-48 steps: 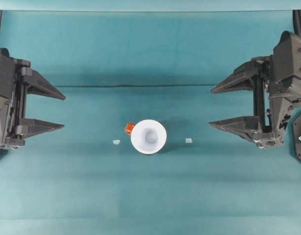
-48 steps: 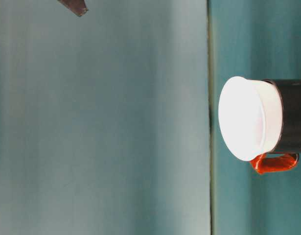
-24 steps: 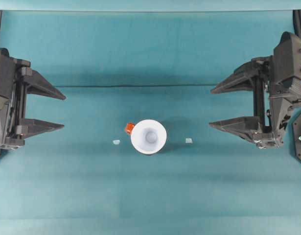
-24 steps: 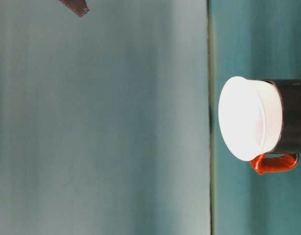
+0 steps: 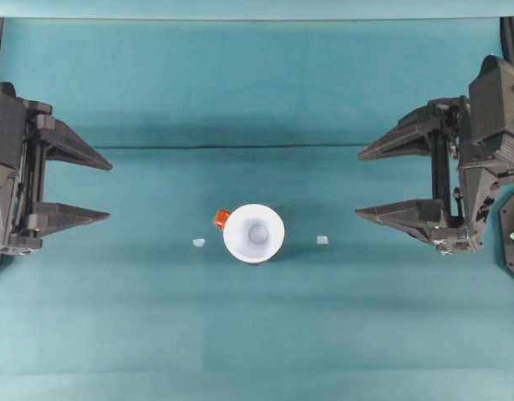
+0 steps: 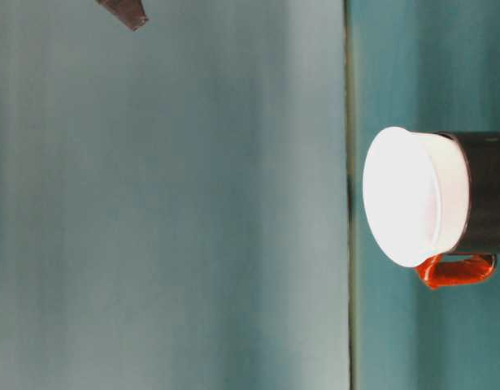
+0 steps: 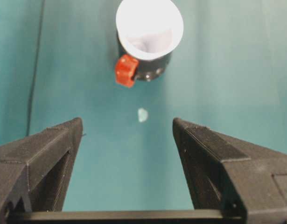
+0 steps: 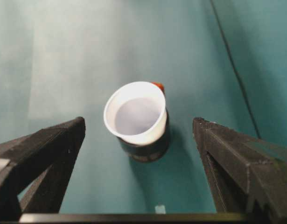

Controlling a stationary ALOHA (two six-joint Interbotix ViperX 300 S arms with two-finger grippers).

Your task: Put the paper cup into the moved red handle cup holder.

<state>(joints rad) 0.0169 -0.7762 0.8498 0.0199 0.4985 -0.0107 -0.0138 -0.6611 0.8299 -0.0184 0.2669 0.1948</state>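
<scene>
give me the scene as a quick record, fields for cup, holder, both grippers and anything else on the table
paper cup: white, upright, seated inside the holder, rim above it
red handle cup holder: black cylinder on the teal table, orange-red tab toward the left arm's side
left gripper: open, empty, at the left edge, apart from the cup
right gripper: open, empty, at the right edge, apart from the cup
small pale bits: one left of the holder, one right of it

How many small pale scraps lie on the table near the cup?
2. One scrap lies on the holder's handle side, apart from it; the other scrap lies on the opposite side. None seems hidden.
</scene>
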